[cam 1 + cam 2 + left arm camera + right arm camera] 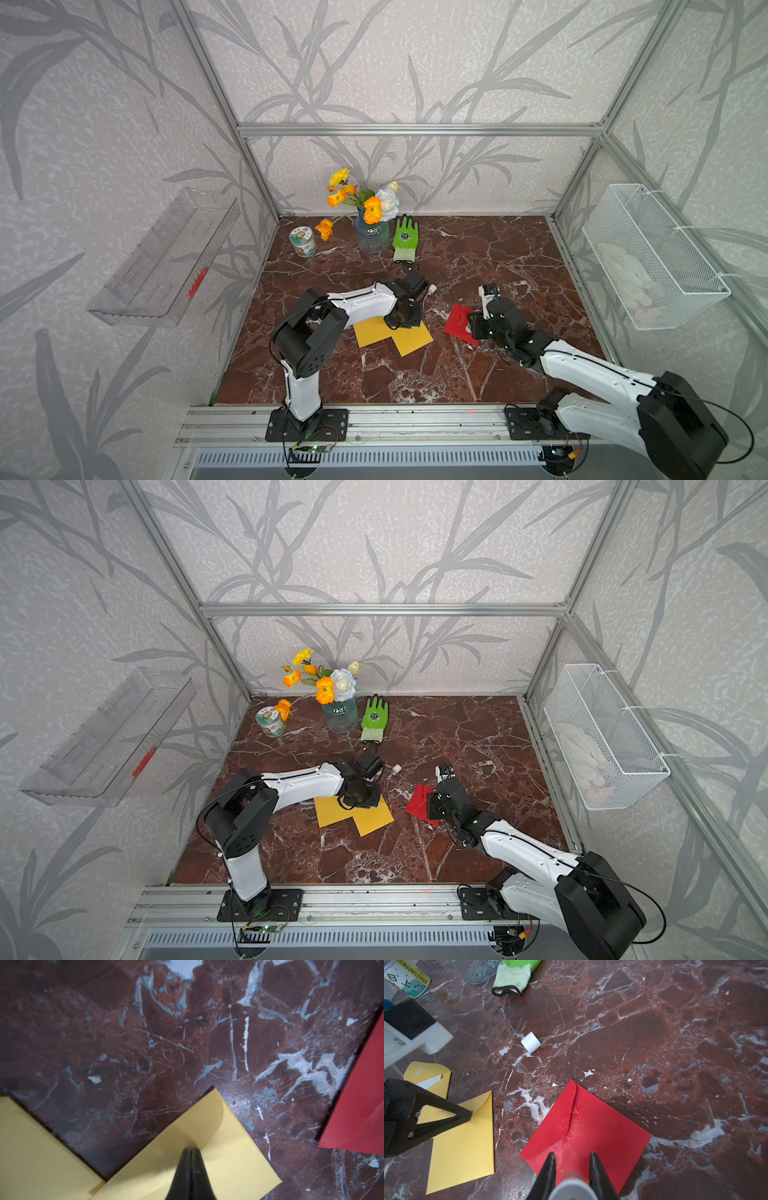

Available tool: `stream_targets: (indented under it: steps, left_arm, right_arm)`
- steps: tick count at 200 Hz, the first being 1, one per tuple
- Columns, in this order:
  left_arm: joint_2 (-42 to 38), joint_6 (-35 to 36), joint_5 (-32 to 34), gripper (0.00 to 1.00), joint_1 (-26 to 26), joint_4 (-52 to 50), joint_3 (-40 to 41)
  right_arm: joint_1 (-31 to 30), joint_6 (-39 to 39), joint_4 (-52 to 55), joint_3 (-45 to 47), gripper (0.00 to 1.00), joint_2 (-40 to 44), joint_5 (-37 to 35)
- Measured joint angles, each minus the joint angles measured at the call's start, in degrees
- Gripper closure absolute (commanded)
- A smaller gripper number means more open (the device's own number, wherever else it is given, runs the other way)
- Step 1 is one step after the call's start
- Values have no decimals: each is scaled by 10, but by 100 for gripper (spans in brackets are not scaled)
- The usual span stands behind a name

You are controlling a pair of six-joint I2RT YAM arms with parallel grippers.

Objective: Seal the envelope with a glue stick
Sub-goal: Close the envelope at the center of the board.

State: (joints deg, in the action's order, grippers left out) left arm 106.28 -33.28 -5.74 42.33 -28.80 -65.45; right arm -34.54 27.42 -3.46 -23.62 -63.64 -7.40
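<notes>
step: handling yellow envelope | right hand (pixel 572 1156) grips glue stick (pixel 571 1188) | left hand (pixel 190 1150) closed, tips on yellow envelope (pixel 228 1157) at 9 o'clock | advise: light strokes along flap edge

cap (pixel 432 287) btwn glove (pixel 405 239) & envelopes (pixel 415 343)

My tabletop (pixel 478 257): red-brown marble, white veins, scuffed. Walls (pixel 415 62) behind it and on both its sides: pale grey wallpaper, darker leaf print. Aluminium frame (pixel 415 129) rises from its back corners, with a crossbar above its far edge. Clear plastic shelf (pixel 166 266) on the wall to its left, white wire basket (pixel 652 257) to its right. Aluminium rail (pixel 415 419) along its near edge. Light is even.
</notes>
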Motion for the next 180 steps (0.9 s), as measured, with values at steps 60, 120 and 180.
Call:
stream_targets:
  steps: [60,120,180]
  left_arm:
    - [0,-4,-13,100,-6,31,6]
    - [38,0,-46,100,-27,55,-36]
    - [40,1,-64,94,-36,68,-40]
  right_arm:
    - [0,0,12,-3,100,19,0]
    - [0,-1,27,-10,100,43,-1]
    - [0,-8,43,-20,100,75,0]
